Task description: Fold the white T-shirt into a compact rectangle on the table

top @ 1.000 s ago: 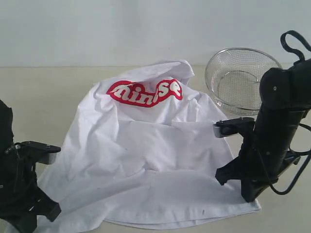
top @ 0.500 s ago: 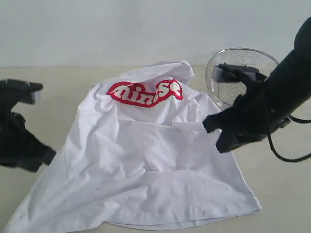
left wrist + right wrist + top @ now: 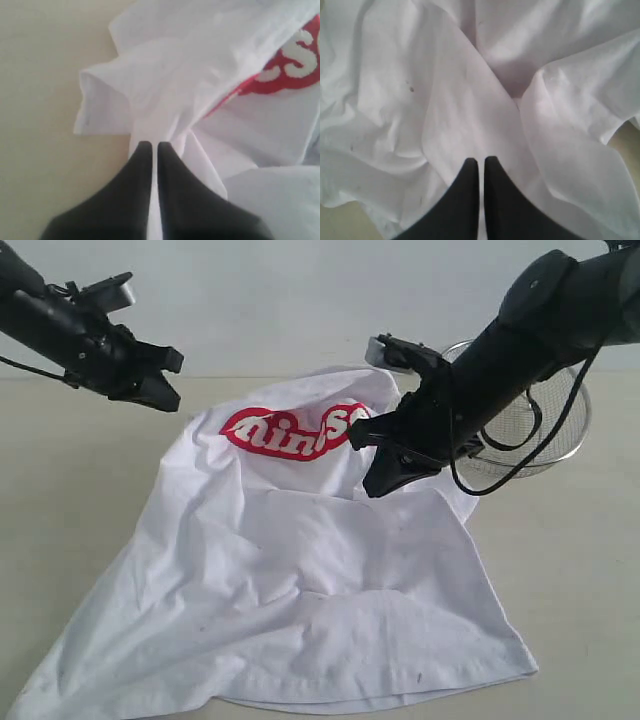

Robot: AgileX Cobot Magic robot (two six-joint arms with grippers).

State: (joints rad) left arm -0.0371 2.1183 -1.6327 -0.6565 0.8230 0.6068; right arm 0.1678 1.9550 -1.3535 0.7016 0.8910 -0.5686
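Loosely rumpled, the white T-shirt [image 3: 300,580] lies unfolded on the beige table [image 3: 580,580], its red lettering [image 3: 295,430] toward the far edge. Both tools hang clenched and empty: the left gripper [image 3: 151,146] raised beyond the shirt's far left side, the right gripper [image 3: 481,161] just over its far right side, before a wire basket [image 3: 560,440].

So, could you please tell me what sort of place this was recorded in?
Most likely a robotics lab or test bench, not a home: a beige table against a plain white wall, two black robot arms above a crumpled white T-shirt, and a wire-mesh basket.
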